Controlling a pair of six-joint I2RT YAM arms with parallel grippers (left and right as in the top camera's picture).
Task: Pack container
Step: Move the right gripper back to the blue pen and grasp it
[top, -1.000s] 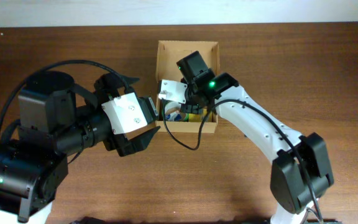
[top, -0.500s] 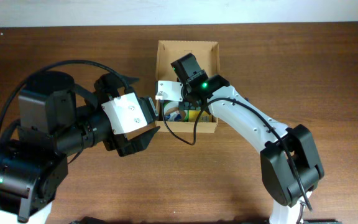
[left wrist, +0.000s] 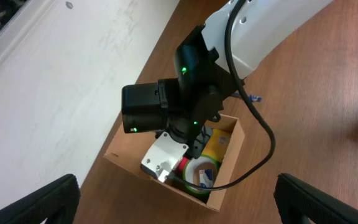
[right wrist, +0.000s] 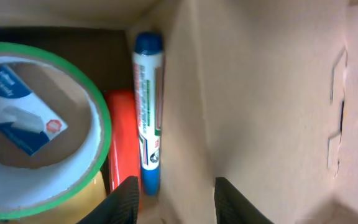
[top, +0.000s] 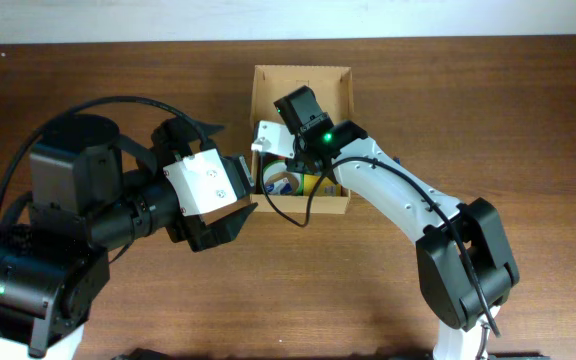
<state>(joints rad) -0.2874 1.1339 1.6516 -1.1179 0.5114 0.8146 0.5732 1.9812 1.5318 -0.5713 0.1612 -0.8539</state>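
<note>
Against the container (right wrist: 260,93) wall lies a blue-capped marker (right wrist: 148,106)

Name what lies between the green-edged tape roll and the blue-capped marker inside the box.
A red object lies between the tape roll and the blue-capped marker, shown in the right wrist view.

Soft, even light from above leaves only faint shadows on the table (top: 488,110), and the overhead view is sharp. In the left wrist view the left fingers (left wrist: 55,205) are dark blurs at the bottom corners. Up close in the right wrist view, the box (right wrist: 260,93) wall glows bright while its inner corner sinks into shadow; the marker (right wrist: 148,106) is crisp.
</note>
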